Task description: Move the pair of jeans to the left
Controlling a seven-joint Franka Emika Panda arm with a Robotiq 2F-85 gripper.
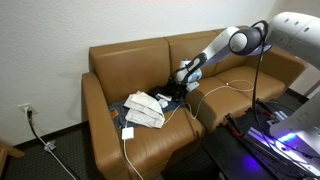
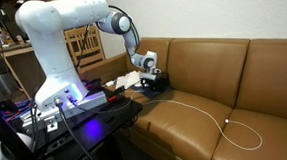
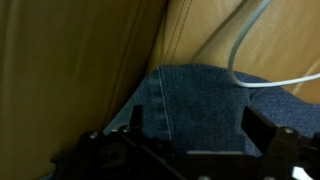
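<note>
The pair of jeans [image 1: 166, 97] is a dark blue heap on the brown leather sofa, at the seam between two seat cushions; it also shows in an exterior view [image 2: 156, 88]. In the wrist view the blue denim [image 3: 195, 105] fills the space under the jaws. My gripper [image 3: 198, 130] is open, with one finger on each side over the denim and nothing clamped. In both exterior views the gripper [image 1: 183, 79] [image 2: 150, 76] points down, right above the jeans near the backrest.
A striped white cloth [image 1: 146, 108] lies on top of the jeans on the seat. A white cable [image 1: 226, 89] [image 2: 202, 112] [image 3: 240, 50] runs across the cushions to a white charger [image 1: 128, 131]. The sofa backrest [image 3: 90, 60] is close behind. A desk with equipment [image 2: 75, 104] stands at the sofa's end.
</note>
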